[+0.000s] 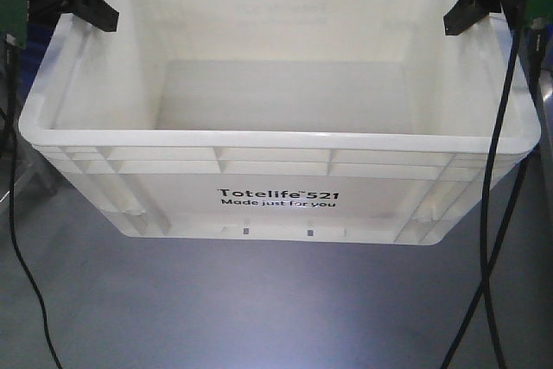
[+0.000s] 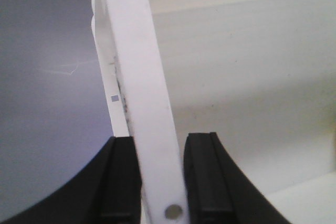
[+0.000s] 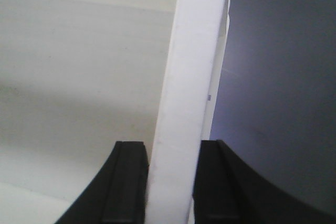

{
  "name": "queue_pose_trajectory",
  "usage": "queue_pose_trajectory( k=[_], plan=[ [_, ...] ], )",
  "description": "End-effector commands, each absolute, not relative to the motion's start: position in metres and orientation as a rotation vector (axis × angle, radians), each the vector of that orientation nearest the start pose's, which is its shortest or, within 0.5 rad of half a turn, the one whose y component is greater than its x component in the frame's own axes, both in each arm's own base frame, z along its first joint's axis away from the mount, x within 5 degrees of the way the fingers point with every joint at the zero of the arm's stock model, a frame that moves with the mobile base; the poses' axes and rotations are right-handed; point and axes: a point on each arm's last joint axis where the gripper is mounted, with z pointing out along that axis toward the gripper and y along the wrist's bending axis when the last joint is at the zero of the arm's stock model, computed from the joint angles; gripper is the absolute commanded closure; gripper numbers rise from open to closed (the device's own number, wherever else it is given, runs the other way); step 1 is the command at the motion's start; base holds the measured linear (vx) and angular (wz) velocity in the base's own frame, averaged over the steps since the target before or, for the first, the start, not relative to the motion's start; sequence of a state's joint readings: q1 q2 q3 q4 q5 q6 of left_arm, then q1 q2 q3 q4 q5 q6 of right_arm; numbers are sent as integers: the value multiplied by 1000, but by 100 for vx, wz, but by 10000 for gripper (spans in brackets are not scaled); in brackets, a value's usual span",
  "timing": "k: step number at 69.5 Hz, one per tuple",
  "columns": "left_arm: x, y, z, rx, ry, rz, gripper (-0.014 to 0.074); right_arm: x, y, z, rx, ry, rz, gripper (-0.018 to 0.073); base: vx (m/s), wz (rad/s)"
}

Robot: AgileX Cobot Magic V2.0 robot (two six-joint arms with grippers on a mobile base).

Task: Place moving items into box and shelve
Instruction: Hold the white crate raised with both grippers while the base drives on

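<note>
So the white box [image 1: 276,196] is dead centre over the grey surface [image 1: 259,308]. Left hand [image 2: 160,182] is clamped on its left wall rim, right hand [image 3: 170,182] pinching the right wall rim.

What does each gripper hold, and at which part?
Both hold the large white rectangular plastic tote: the left gripper clamps its left side wall at the rim, the right gripper its right side wall, one finger inside, one outside.
</note>
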State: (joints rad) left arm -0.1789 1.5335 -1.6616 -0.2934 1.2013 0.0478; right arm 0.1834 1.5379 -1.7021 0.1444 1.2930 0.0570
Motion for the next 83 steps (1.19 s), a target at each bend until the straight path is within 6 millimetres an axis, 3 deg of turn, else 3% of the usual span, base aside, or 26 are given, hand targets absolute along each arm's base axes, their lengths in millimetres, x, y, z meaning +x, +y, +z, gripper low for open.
queue_pose_trajectory(
  k=[1,83],
  plan=[
    [289,-104,451,252,2304,-758,601,283,91,445,-211,2494,590,564,40,-41],
    [289,-104,452,252,2304,-758,601,283,91,445,-211,2496,590,564,45,-28]
  ],
)
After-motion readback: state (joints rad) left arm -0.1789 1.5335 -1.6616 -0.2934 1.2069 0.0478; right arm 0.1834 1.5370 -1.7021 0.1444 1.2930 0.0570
